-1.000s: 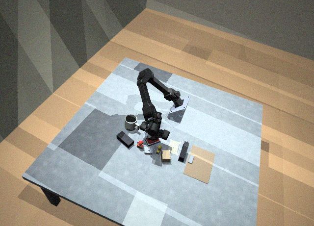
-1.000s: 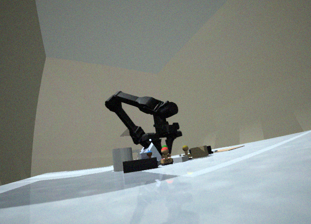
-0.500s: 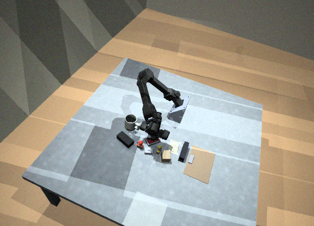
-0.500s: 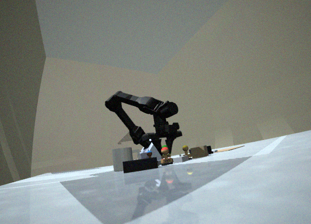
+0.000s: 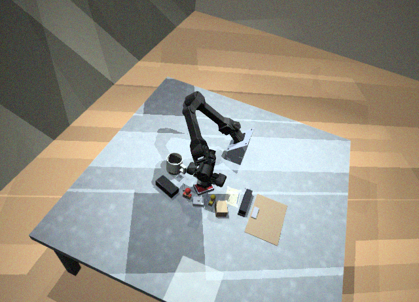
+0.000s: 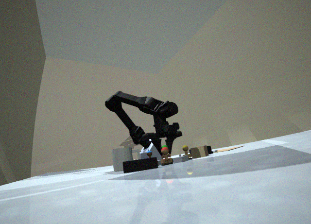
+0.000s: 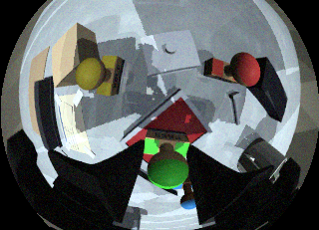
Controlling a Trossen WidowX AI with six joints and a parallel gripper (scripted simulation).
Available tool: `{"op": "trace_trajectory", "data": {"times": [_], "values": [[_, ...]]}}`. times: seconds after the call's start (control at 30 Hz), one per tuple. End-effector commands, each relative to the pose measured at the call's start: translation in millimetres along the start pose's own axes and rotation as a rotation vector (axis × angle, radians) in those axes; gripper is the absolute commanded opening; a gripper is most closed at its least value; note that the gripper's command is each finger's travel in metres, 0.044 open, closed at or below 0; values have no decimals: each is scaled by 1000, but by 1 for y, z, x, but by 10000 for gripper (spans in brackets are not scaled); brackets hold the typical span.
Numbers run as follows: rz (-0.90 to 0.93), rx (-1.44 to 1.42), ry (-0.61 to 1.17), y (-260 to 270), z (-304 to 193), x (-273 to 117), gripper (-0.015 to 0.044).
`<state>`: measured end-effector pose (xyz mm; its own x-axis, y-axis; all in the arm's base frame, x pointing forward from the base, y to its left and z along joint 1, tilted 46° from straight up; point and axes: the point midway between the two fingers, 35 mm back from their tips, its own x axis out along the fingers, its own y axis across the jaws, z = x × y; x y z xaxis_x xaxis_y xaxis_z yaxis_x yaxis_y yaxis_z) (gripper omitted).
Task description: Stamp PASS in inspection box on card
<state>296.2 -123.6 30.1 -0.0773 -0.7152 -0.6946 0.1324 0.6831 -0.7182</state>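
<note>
My gripper (image 5: 204, 184) (image 7: 166, 146) points down over the red ink pad (image 5: 205, 189) (image 7: 181, 113) and is shut on the green-knobbed stamp (image 6: 164, 146) (image 7: 167, 171). The stamp is upright, its base over the pad's near part; whether it touches the pad is hidden. Its lettering is too blurred to read. The cream card (image 5: 233, 197) (image 7: 75, 127) lies flat to the left of the pad in the wrist view; its box is not clear. A red stamp (image 5: 187, 191) (image 6: 164, 151) (image 7: 244, 69), a yellow stamp (image 5: 212, 197) (image 6: 185, 148) (image 7: 91, 73) and a blue stamp (image 6: 149, 153) (image 7: 187, 202) stand around the pad.
A mug (image 5: 173, 166) (image 6: 121, 159) and a black block (image 5: 166, 186) (image 6: 140, 165) stand on one side. A grey flat box (image 5: 198, 201) (image 7: 176, 53) lies beyond the pad. A wooden block (image 5: 221, 207) (image 7: 67, 53), a black bar (image 5: 245, 202) (image 7: 47, 115) and a clipboard (image 5: 270, 221) are near the card.
</note>
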Motion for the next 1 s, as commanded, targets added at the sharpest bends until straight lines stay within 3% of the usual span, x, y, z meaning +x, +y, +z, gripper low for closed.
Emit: {"op": "trace_trajectory", "data": {"times": [0.0, 0.97], "values": [[-2, 0, 3, -1, 0, 2, 0], [-1, 0, 3, -1, 0, -8, 0]]}}
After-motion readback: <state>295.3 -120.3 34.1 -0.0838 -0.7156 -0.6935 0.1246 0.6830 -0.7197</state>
